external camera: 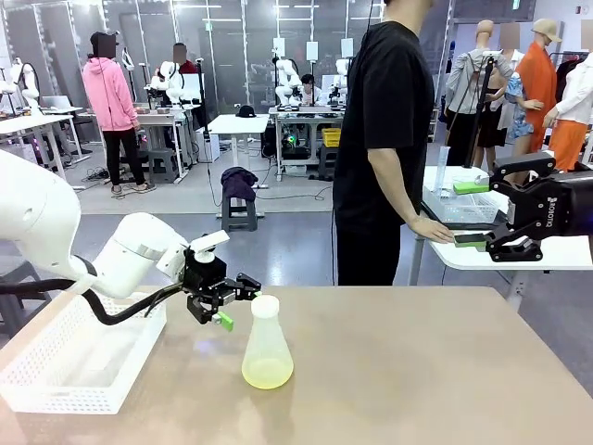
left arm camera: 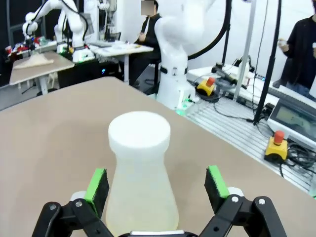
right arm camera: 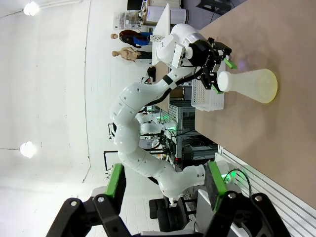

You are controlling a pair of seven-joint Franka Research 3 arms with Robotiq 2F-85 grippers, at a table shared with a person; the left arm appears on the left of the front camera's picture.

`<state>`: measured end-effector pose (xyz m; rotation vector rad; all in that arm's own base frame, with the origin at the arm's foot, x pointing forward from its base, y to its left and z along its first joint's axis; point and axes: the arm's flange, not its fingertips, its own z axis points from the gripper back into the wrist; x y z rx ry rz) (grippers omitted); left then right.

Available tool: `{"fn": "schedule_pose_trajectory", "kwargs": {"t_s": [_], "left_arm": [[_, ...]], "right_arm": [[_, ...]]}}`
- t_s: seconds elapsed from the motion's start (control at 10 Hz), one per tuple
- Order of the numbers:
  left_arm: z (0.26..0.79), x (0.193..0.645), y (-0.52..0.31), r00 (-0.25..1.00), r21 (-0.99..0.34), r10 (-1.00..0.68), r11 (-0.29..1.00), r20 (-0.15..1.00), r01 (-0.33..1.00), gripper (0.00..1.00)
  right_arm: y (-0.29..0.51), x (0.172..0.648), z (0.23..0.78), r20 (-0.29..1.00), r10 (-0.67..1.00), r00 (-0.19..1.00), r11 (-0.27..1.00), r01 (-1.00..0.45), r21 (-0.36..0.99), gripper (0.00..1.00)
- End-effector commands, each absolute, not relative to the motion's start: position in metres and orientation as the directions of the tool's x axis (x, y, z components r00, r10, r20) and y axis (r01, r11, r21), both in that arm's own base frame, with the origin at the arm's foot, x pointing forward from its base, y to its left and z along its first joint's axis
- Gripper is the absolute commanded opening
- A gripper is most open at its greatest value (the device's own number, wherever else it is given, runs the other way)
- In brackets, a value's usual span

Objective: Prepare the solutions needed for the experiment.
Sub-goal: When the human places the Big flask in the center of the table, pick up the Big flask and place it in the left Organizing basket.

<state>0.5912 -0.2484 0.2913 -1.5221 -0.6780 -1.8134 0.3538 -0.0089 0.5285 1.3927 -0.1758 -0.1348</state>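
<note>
The clear conical flask [external camera: 267, 348] stands upright on the tan table [external camera: 417, 371], left of centre. It holds pale yellow liquid at the bottom and has a round white stopper [external camera: 265, 306] on its neck. My left gripper [external camera: 236, 304] is open just to the left of the neck. In the left wrist view the flask [left arm camera: 143, 197] rises between that gripper's [left arm camera: 157, 182] green pads [left arm camera: 97, 183], with a gap on both sides. My right gripper [external camera: 468, 213] hangs open and holds nothing, high over the table's right edge. The right wrist view looks past that gripper [right arm camera: 165, 181] at the flask [right arm camera: 252, 85].
A white mesh basket [external camera: 74, 362] sits at the table's left edge under my left arm. A person in black [external camera: 384, 139] stands beyond the far edge, one hand [external camera: 431, 227] resting on a neighbouring white table. The tabletop right of the flask is bare.
</note>
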Motion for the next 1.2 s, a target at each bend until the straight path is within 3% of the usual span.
{"fn": "schedule_pose_trajectory", "kwargs": {"t_s": [0.0,1.1], "left_arm": [[0.291,0.601,-0.254,-0.033,-0.053,-0.114,-0.669,0.993,0.741,1.00],[0.270,0.600,-0.301,0.039,-0.098,-0.095,-0.756,0.995,0.647,1.00]], "right_arm": [[-0.008,0.354,0.530,0.049,-0.197,0.979,0.160,-0.017,0.987,0.81],[-0.008,0.354,0.530,0.049,-0.197,0.979,0.160,-0.017,0.987,0.81]]}}
